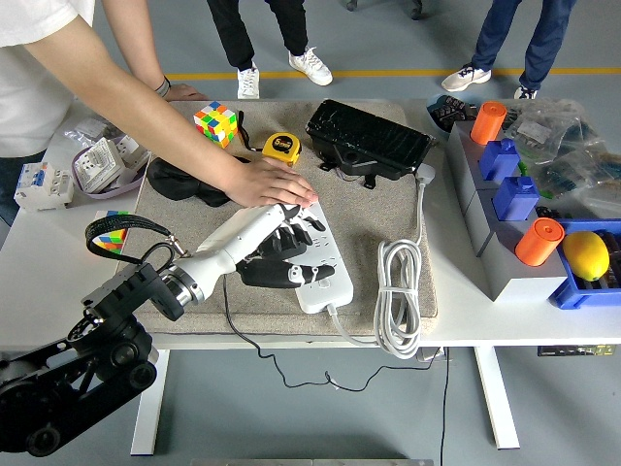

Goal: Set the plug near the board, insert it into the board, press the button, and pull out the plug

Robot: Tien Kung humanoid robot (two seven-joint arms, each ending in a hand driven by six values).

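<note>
A grey concrete floor with a yellow line [388,73] surrounds the white table [49,282], where a beige mat [388,155] carries the white board [325,262]. A person's hand [267,182] presses its far end — the robot's left hand [281,254] curls over a black plug [277,275] at the board's edge.
</note>
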